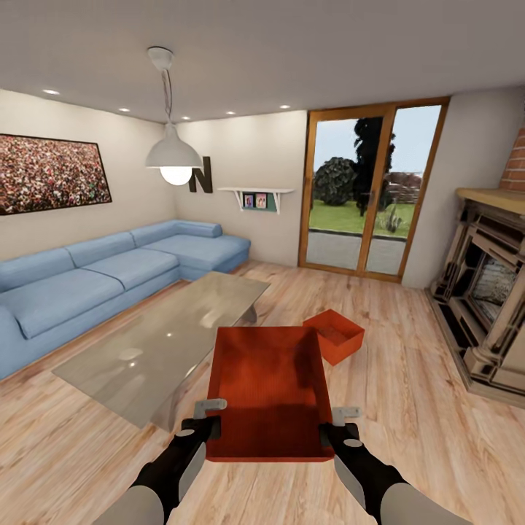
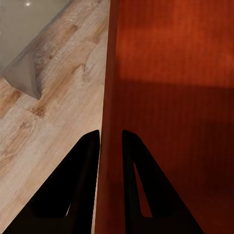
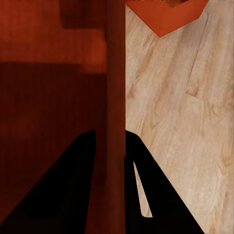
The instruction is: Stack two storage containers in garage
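With the left pincer (image 1: 206,421) and right pincer (image 1: 329,430) each closed on a side wall, the near storage container (image 1: 268,394), beside the glass tabletop (image 1: 168,335), should be kept level, the second container (image 1: 333,336) lying just beyond.

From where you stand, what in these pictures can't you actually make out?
- Head view: the floor beneath the held container, hidden by its base.
- Head view: part of the second container's left side, covered by the held one.
- Head view: the small pictures on the wall shelf, too small to read.
- Right wrist view: the second container, cut off by the edge.
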Available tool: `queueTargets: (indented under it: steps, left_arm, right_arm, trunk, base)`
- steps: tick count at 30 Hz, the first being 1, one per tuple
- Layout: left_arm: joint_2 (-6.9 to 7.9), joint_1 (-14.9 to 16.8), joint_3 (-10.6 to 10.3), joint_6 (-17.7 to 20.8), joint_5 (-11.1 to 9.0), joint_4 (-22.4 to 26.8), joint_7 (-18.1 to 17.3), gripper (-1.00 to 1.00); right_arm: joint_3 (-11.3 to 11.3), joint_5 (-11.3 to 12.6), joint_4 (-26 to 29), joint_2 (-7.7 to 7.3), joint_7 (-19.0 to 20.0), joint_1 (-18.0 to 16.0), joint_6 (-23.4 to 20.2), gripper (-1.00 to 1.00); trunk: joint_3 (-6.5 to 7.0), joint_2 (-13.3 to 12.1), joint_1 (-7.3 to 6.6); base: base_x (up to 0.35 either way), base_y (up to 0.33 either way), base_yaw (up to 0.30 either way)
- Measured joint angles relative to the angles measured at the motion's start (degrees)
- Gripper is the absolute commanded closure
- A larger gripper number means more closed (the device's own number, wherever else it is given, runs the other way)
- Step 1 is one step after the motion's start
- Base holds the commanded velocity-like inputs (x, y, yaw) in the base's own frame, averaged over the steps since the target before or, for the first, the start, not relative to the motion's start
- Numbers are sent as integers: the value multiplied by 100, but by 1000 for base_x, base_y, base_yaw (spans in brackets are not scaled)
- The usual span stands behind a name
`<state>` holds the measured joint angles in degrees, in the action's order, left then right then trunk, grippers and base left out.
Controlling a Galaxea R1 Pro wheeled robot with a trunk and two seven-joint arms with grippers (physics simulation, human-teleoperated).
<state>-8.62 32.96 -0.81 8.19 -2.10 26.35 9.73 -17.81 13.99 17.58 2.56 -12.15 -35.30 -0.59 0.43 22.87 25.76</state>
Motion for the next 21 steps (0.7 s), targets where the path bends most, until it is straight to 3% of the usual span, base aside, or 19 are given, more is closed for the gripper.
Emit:
queueTargets:
  steps: [21]
  left_arm:
    - [0,0,-1,0,-8,-3,4,100]
  right_arm:
    - [0,-3,2,0,1,-2,-9,100]
  trunk:
    - [12,0,0]
  base:
    - [0,0,0]
